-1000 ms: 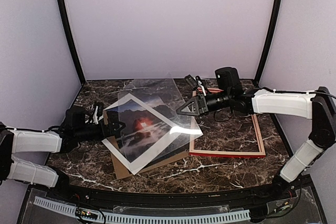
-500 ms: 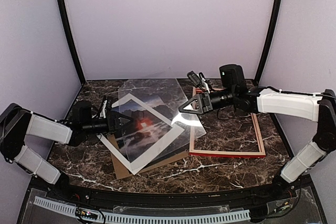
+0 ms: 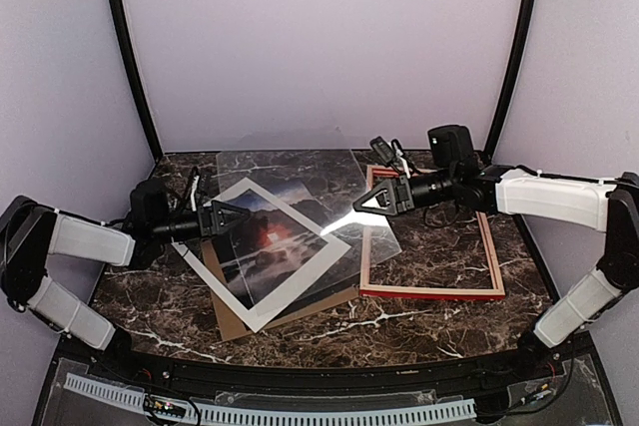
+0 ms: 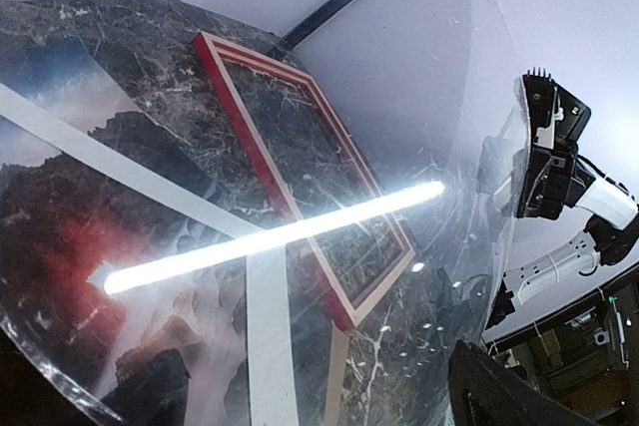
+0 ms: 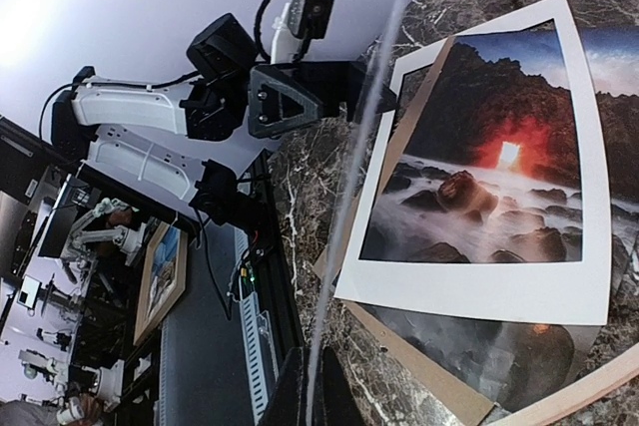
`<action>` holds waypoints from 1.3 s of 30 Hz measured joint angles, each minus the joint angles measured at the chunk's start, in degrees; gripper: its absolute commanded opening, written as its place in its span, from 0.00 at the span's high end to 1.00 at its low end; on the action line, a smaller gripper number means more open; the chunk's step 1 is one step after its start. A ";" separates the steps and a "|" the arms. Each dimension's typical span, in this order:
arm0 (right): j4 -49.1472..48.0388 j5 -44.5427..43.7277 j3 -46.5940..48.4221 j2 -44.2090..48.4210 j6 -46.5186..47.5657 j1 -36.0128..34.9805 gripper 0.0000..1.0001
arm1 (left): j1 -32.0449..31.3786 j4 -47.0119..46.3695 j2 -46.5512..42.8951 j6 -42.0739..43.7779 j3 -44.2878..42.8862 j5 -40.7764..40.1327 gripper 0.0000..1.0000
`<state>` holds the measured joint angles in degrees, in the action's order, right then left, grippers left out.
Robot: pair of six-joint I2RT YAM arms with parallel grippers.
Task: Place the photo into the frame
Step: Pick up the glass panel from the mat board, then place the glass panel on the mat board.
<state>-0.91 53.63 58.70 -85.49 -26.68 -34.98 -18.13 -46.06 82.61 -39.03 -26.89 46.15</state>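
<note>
The photo [image 3: 250, 264], a dark landscape with a red glow, lies on the table under a white mat [image 3: 300, 286]; it also shows in the right wrist view as the photo [image 5: 499, 177]. The red frame [image 3: 429, 293] lies flat to its right, empty, and appears as the frame [image 4: 255, 107] in the left wrist view. My right gripper [image 3: 361, 205] is shut on the edge of a clear sheet [image 3: 300, 182], holding it tilted above the photo. My left gripper [image 3: 232, 217] stands open at the sheet's left edge. One of its fingers [image 4: 150, 391] shows hazily through the sheet [image 4: 419, 97].
A brown backing board [image 3: 232, 326] sticks out from under the photo towards the near edge. The right wrist view has the clear sheet [image 5: 364, 157] edge-on, rising from my shut right gripper [image 5: 324, 401], with the left gripper [image 5: 290, 97] beyond it. Dark posts stand at both back corners.
The left gripper has swung up and right to the clear sheet's left edge. The right gripper has moved slightly right, still holding the sheet tilted above the photo.
</note>
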 measured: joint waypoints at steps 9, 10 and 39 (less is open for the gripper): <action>-0.09 -2.47 -1.62 -0.59 0.70 2.05 1.00 | 0.74 3.72 -8.07 2.01 -0.07 -0.59 0.27; -0.35 -2.62 -1.81 -0.83 0.68 2.12 1.00 | 0.81 4.02 -8.48 2.16 -0.07 -0.76 0.32; -16.06 -6.29 -11.58 -4.00 -11.61 1.77 0.59 | 0.98 12.26 -11.87 2.43 -3.15 -3.04 1.00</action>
<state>-16.97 47.33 47.11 -89.49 -38.28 -33.21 -17.15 -33.80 70.74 -36.60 -30.04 43.11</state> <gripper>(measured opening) 0.301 0.008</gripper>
